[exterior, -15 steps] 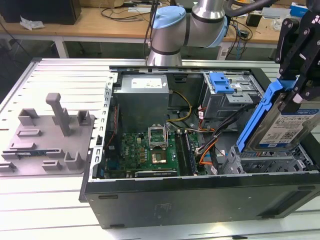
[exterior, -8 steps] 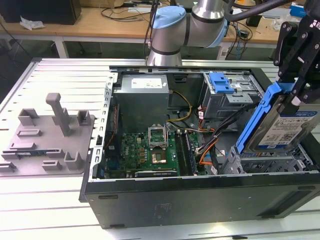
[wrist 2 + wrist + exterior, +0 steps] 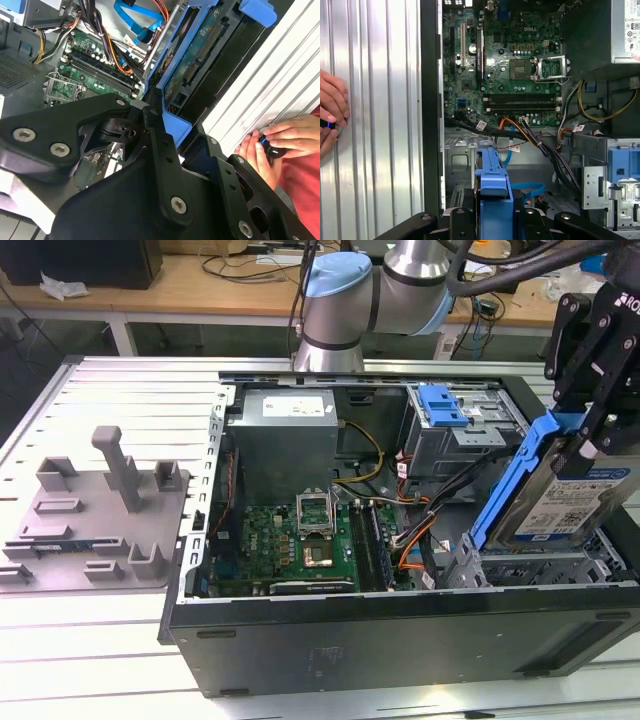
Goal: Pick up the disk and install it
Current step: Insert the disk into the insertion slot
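Flat, rectangular, silver disk with a white-and-blue label, framed by a glossy blue plastic carrier. Held tilted, low end toward the metal drive cage in the corner of the open case at the exterior view's right; contact with the cage not clear. Pinched at the raised end by the black, bolted gripper, fingers pressed against the carrier. Inside the case, a green board, a grey steel box and bundled cables. Underneath, a ribbed aluminium table, with two hands at its edge holding a small black device.
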